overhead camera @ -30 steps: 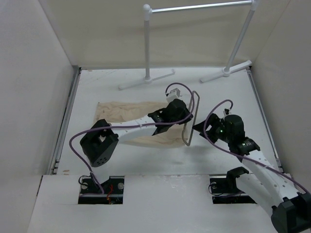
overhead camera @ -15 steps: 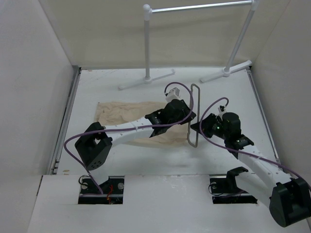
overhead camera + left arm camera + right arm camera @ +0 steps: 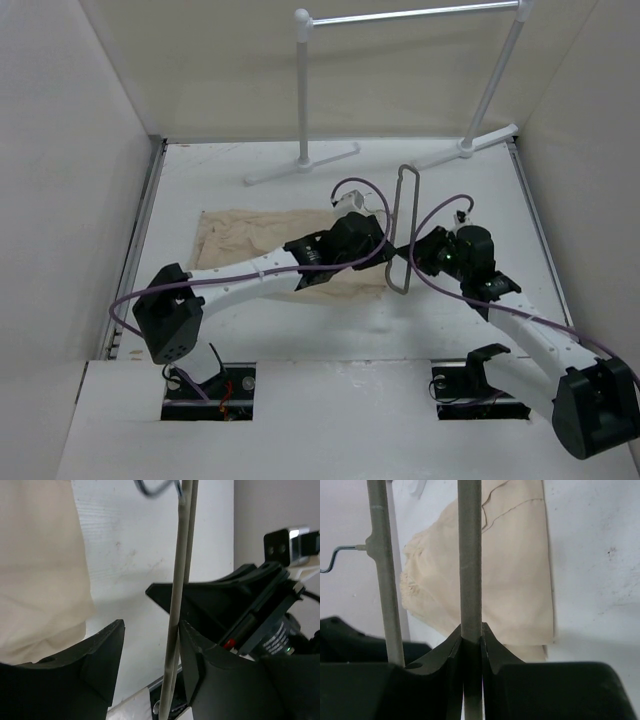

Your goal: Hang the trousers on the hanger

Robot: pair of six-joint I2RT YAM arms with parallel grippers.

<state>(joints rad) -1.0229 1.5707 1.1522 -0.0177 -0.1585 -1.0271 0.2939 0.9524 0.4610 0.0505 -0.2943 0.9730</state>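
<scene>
The grey wire hanger (image 3: 401,205) stands on edge between my two grippers, just right of the trousers. My right gripper (image 3: 471,639) is shut on one of its wires (image 3: 470,555); the other wire (image 3: 383,585) and the hook run to the left of it. My left gripper (image 3: 149,652) is open, with the hanger wire (image 3: 181,580) passing between its jaws, close against the right finger (image 3: 200,670). The beige trousers (image 3: 245,238) lie flat and wrinkled on the table, partly under my left arm. They also fill the left side of the left wrist view (image 3: 40,580).
A white tubular clothes rack (image 3: 410,17) stands at the back, its feet (image 3: 302,165) on the table behind the trousers. The enclosure walls close in on the left and right. Purple cables loop from both wrists.
My right gripper has shut on the hanger and my left gripper has opened off it. The hanger has swung from leaning to nearly upright and shifted slightly right. The left arm has stretched out.
</scene>
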